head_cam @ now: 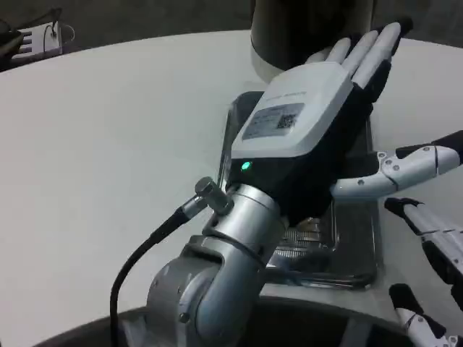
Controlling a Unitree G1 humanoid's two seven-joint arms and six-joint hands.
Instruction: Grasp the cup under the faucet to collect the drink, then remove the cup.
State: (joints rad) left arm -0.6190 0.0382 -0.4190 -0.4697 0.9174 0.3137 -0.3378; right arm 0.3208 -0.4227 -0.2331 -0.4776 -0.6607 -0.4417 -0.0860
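Two robot hands: left robot hand [318, 108] flat, fingers apart, holding nothing, above one metal tray [354, 246]; right robot hand [427, 217] beside it, fingers spread, above the white desk [108, 144]

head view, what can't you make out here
- Cup: the left robot hand covers the middle of the tray, so whether a cup stands there cannot be told.
- Faucet: the dispenser is cut off by the top edge.
- Right robot hand: cut off by the right edge; fingers apart, nothing seen in them.
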